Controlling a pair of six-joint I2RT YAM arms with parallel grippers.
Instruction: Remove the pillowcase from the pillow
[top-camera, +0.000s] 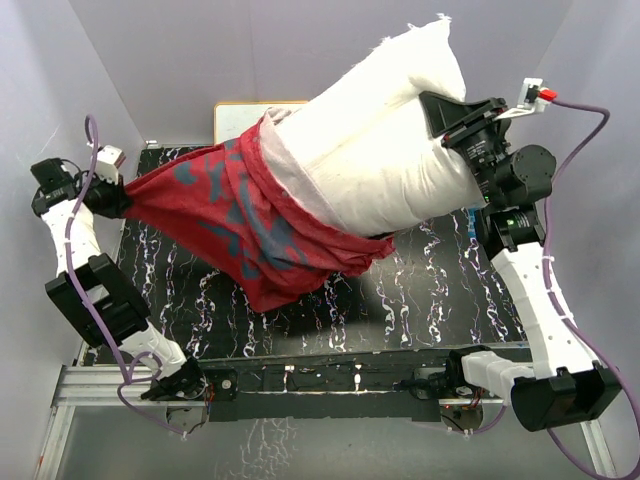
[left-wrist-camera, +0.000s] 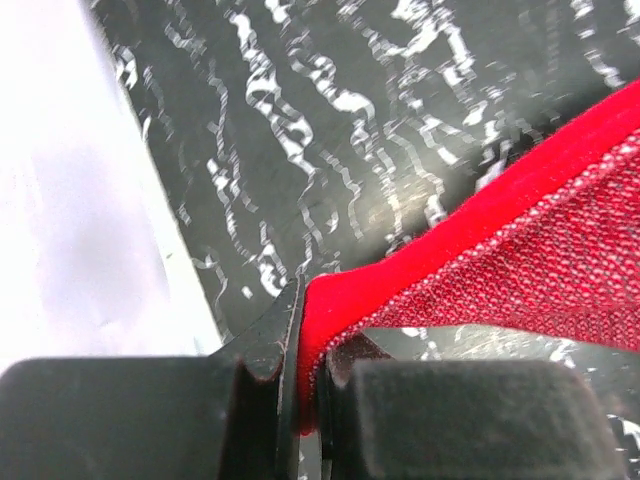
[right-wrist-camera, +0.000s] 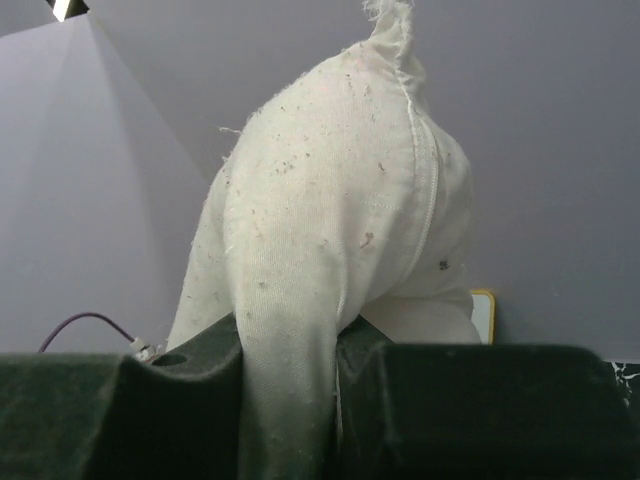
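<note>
The off-white pillow (top-camera: 380, 140) is held up at an angle over the table, its upper end bare. The red pillowcase (top-camera: 240, 215), dull red with bluish patches showing, still wraps its lower left end and stretches left. My left gripper (top-camera: 108, 195) is shut on the pillowcase's edge (left-wrist-camera: 400, 275) at the far left, the red fabric pinched between its fingers (left-wrist-camera: 270, 340). My right gripper (top-camera: 450, 125) is shut on a fold of the pillow (right-wrist-camera: 330, 230) at the right.
The table top (top-camera: 430, 290) is black with white marbling. A flat white board with a wood frame (top-camera: 240, 120) lies at the back, also in the right wrist view (right-wrist-camera: 483, 315). Grey walls surround the table. A purple cable (top-camera: 590, 130) loops by the right arm.
</note>
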